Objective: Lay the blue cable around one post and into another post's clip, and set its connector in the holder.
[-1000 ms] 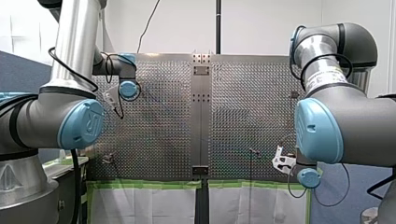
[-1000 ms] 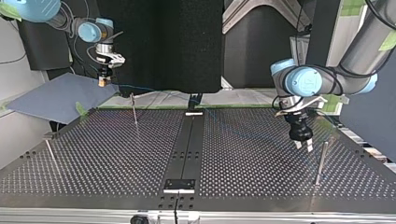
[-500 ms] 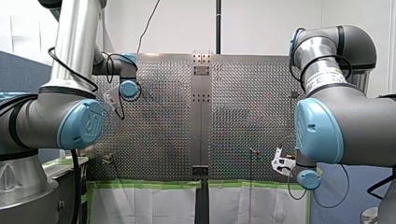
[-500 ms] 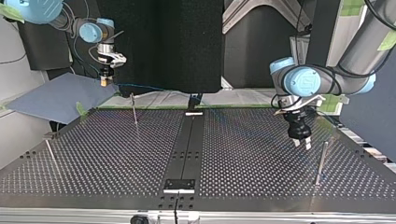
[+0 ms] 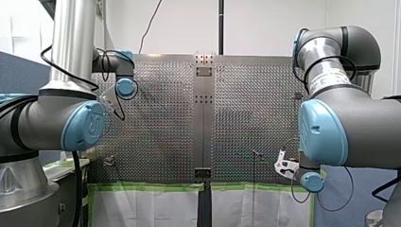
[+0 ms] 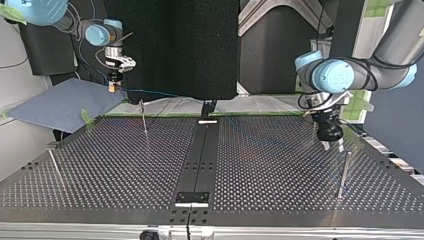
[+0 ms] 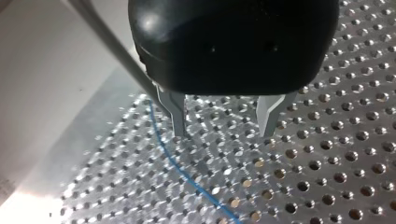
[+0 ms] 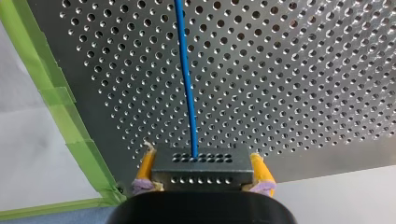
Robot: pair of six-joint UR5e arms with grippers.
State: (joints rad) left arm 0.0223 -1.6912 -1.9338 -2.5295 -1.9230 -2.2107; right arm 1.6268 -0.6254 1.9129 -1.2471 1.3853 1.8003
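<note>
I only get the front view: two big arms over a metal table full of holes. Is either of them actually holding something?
Observer: Yes. The right wrist view shows my right gripper shut on a grey connector, with yellow pads on either side of it.
Operator: Is anything attached to that?
Observer: A blue cable leaves the connector and runs ahead over the perforated table.
Operator: And the other arm?
Observer: In the left wrist view my left gripper is open and holds nothing. The cable lies on the table beside one metal finger.
</note>
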